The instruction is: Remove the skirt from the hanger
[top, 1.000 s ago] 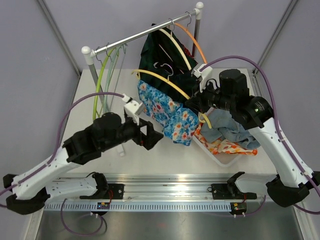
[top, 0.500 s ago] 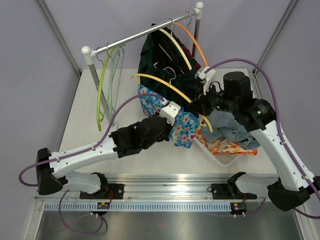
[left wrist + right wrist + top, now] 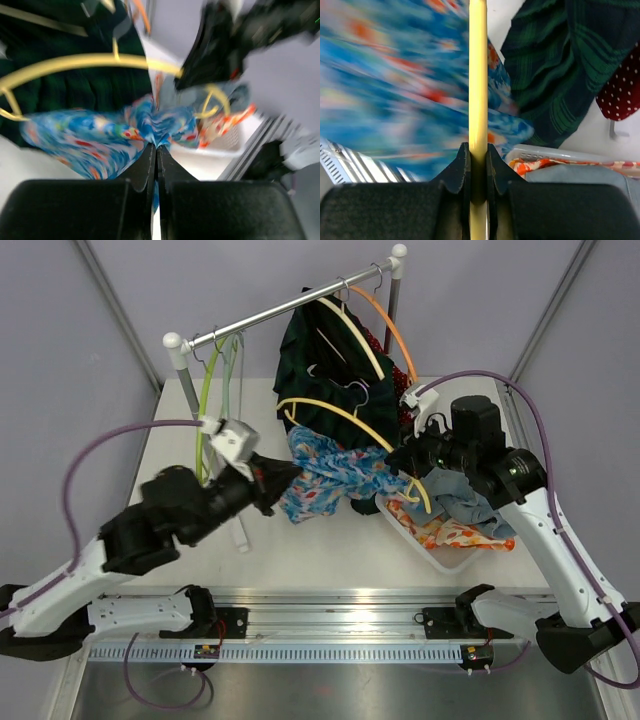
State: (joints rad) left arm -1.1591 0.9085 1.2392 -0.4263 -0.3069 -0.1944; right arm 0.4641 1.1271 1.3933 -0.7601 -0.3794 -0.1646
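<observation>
Grey walls close in a white table, with a clothes rack standing across its far side. On the rack's rail hang a green hanger, a cream hanger and an orange hanger. A dark green plaid garment hangs among them, and a bit of red spotted cloth shows beside it in the right wrist view.

The blue flowered skirt is in the middle of the scene, bunched and stretched sideways above the table, below the arc of a yellow hanger. Its left end is pinched in the left gripper, whose jaws are pressed together on a fold of the fabric. Its right end reaches the hanger close to the right gripper. How the cloth is fastened to the hanger cannot be made out, as both wrist views are blurred. The right gripper's jaws are clamped around the yellow hanger's bar, which runs straight up between the fingers.

A white basket sits on the table at the right, just beside the skirt's right end and under the right arm. It holds a crumpled light blue garment on top and an orange patterned cloth along its near side. The skirt is outside the basket, hanging to its left.
</observation>
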